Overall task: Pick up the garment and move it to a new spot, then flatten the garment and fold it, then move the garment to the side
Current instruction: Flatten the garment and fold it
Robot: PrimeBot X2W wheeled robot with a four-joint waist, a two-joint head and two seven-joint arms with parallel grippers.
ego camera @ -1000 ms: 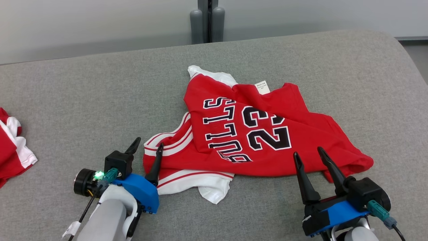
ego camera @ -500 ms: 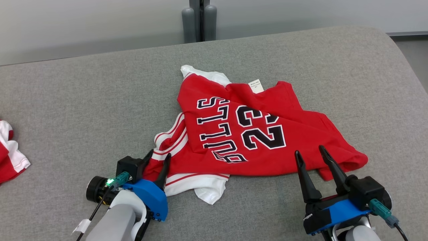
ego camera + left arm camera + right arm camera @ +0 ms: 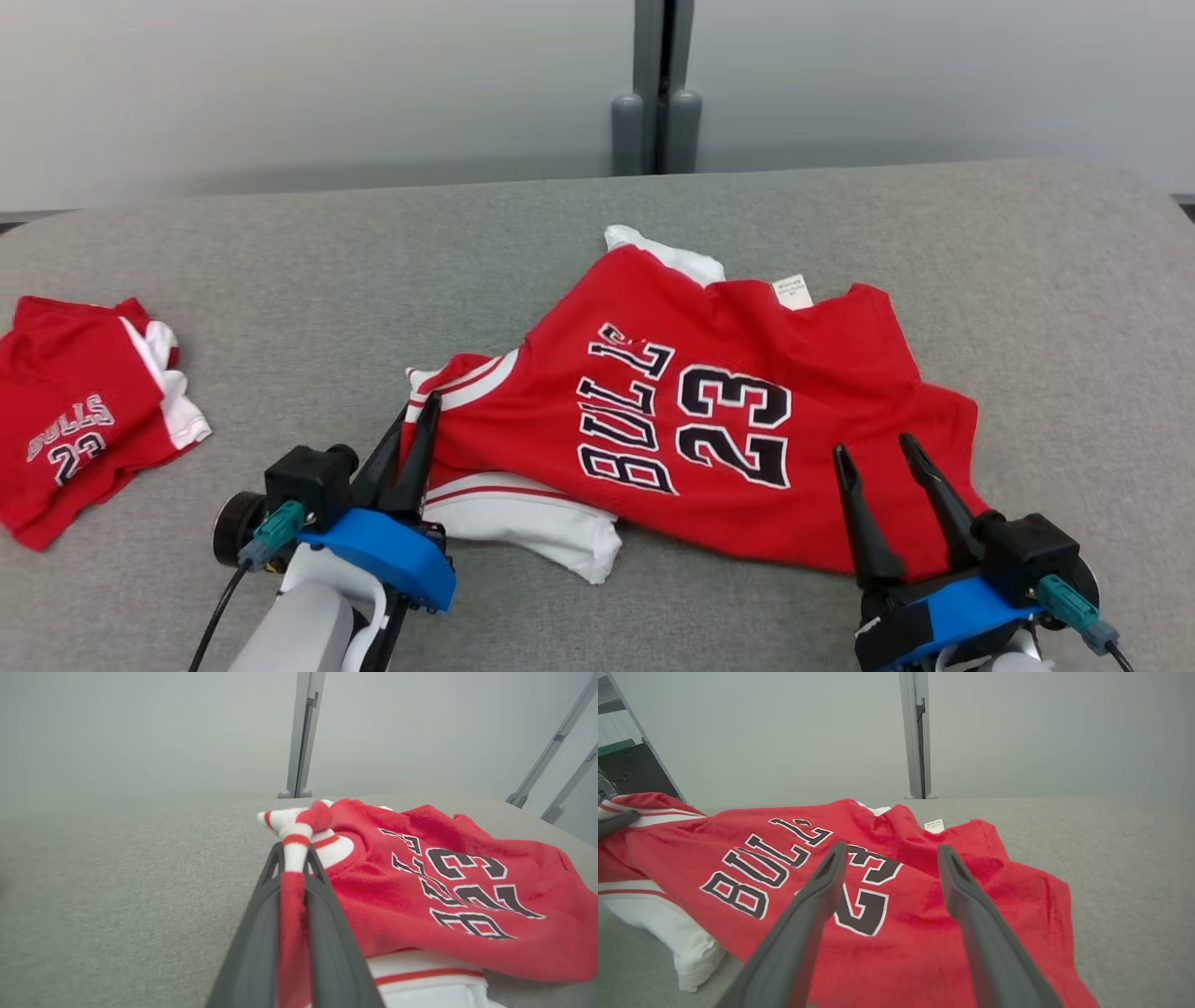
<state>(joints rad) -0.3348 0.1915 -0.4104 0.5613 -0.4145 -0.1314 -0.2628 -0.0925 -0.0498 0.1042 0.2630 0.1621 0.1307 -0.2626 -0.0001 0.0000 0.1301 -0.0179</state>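
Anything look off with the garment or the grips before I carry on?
The red jersey lies askew and rumpled, a crease cutting its lettering, white fabric bunched under its near edge. The left gripper is shut on its striped trim; the right gripper is open, holding nothing.

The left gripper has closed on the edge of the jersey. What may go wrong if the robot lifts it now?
1. The left gripper pinches just a narrow striped edge of the jersey; it may slip out under the weight.
2. The right gripper is open over the jersey and holds nothing, so a lift could leave the jersey hanging twisted from one corner.
3. The white cloth lies under the jersey and may be dragged along.
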